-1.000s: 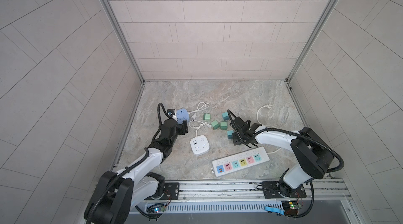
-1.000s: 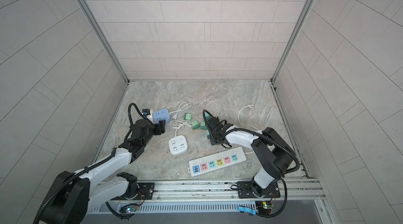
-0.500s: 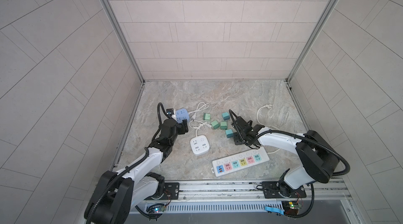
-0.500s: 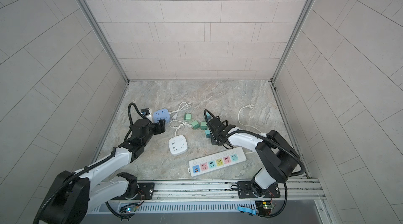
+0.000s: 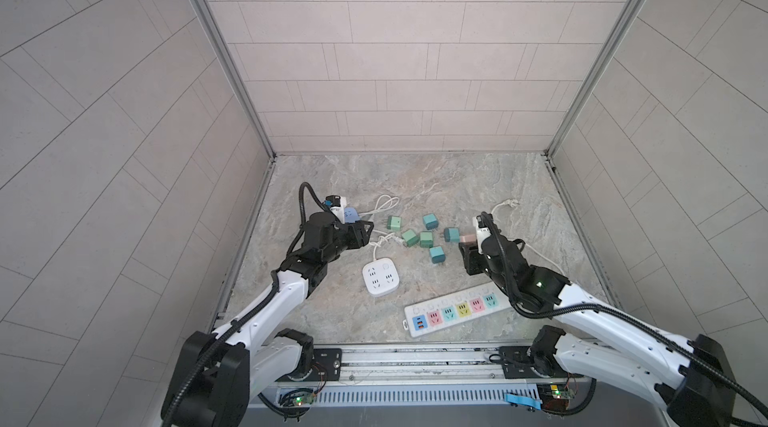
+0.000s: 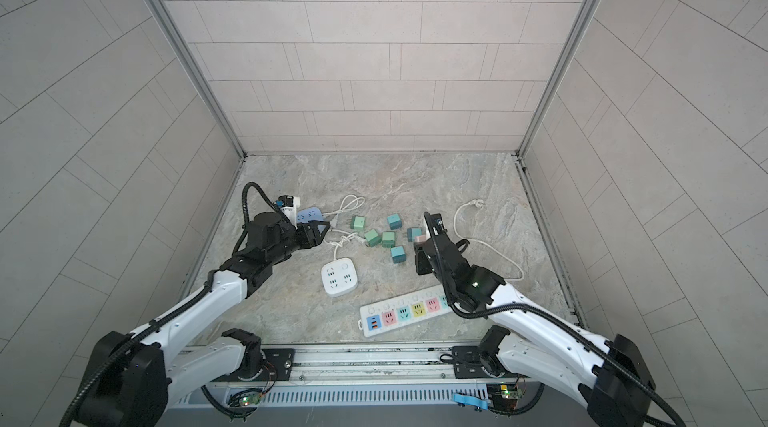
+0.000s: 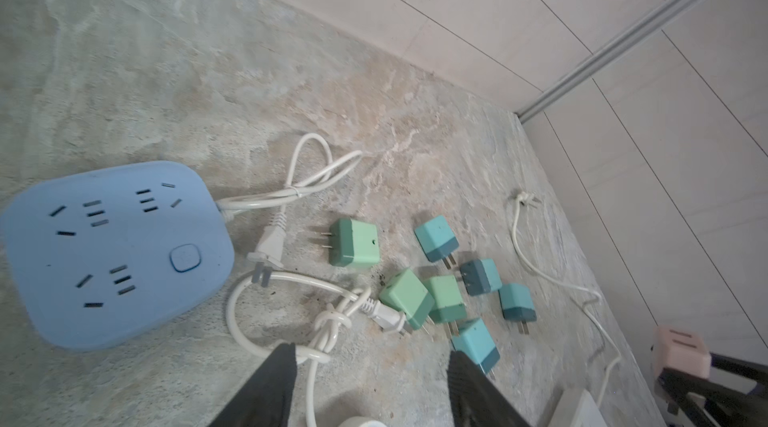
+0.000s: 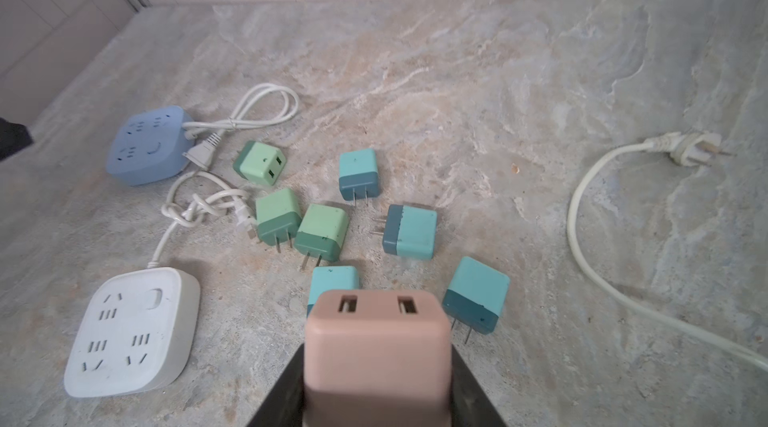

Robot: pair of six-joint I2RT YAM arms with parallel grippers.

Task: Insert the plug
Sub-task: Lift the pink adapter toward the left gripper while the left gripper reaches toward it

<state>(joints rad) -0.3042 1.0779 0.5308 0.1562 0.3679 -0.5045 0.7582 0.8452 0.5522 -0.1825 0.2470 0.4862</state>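
Change: right hand has lifted off the table with the pink plug.
Right hand: clamped on pink plug, raised near teal plugs.
Left hand: released, above knotted white cord.

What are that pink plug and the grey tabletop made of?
Pink plug: likely matte moulded plastic; even colour, rounded edges, no glare. Tabletop: looks like stone or a stone-print laminate; veined grey-beige pattern, dull sheen. Which one, the pictures cannot settle.
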